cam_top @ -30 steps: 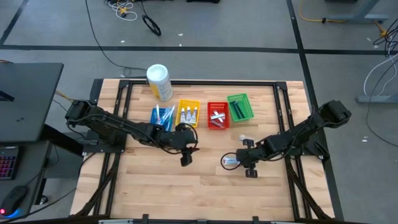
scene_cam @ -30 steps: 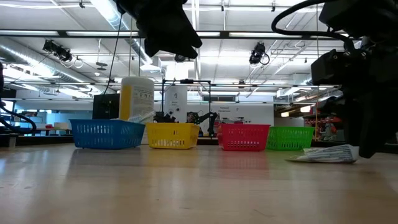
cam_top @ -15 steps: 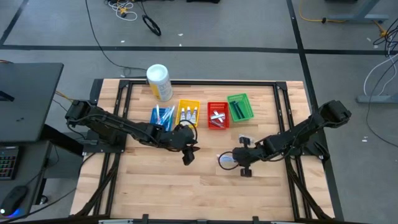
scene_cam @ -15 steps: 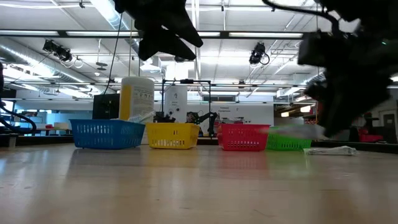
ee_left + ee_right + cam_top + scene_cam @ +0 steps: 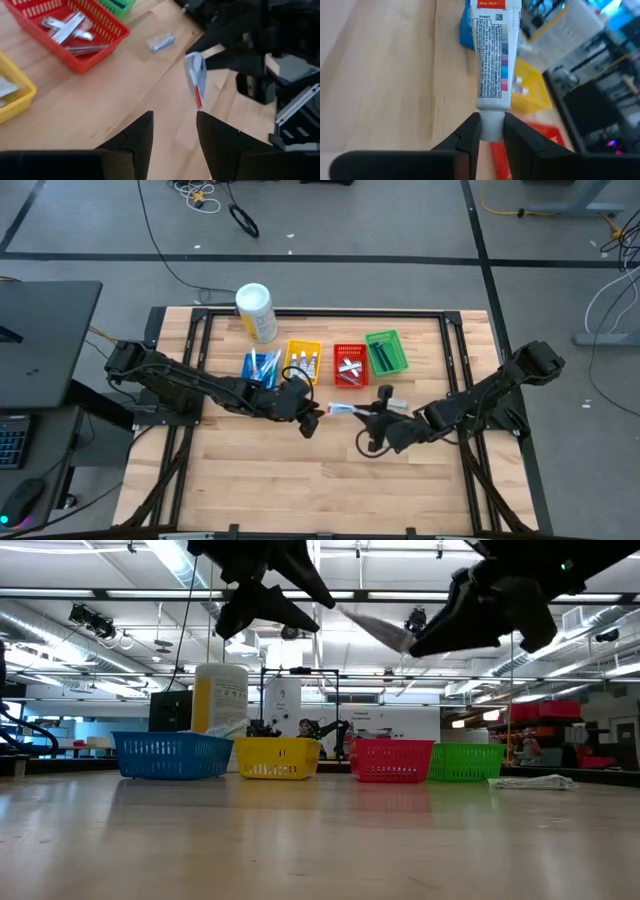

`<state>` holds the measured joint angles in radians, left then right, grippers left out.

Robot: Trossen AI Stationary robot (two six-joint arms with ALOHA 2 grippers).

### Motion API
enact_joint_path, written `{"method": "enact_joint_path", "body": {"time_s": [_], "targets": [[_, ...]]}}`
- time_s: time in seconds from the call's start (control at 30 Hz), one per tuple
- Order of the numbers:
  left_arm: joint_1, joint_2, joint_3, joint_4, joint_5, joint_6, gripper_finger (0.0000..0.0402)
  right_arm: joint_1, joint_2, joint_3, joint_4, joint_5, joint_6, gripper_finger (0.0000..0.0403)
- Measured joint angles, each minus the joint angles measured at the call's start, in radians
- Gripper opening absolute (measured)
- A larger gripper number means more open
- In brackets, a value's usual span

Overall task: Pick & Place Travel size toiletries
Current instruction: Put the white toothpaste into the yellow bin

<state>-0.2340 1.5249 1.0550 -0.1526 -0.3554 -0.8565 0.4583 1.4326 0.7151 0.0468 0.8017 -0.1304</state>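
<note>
Right gripper [image 5: 491,131]: clamped on the cap end of a toothpaste tube [image 5: 492,60]. Tube held in the air above the table [image 5: 260,480], its body pointing away from my fingers toward the left gripper [image 5: 312,420]. In the high view the tube [image 5: 341,409] sits between my two grippers, just in front of the red basket [image 5: 350,366].

Left gripper: fingers [image 5: 137,140] parted, nothing between them, raised off the table near the yellow basket [image 5: 304,361]. From the left wrist the tube [image 5: 196,77] hangs just beyond the open fingers.

Second packet [image 5: 394,402] lies flat on the wood beside the right arm, apart from the baskets; low view shows it [image 5: 528,782] resting on the table surface.

Basket row at the back: blue basket [image 5: 262,367], yellow, red, green basket [image 5: 386,352], each with items inside. White-and-yellow canister [image 5: 255,311] stands behind the blue one
</note>
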Motion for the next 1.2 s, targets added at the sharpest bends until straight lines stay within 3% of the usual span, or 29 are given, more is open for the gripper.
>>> {"method": "enact_joint_path", "body": {"time_s": [0.27,1.2], "targets": [[0.000,-0.002,0.000,0.067,0.000,0.018,0.0158,-0.012,0.000,-0.001,0.072,0.006,-0.104,0.0078],[0.033,0.000,0.000,0.145,0.012,0.093,0.0158,-0.013,-0.001,0.001,0.124,0.003,-0.123,0.0078]]}}
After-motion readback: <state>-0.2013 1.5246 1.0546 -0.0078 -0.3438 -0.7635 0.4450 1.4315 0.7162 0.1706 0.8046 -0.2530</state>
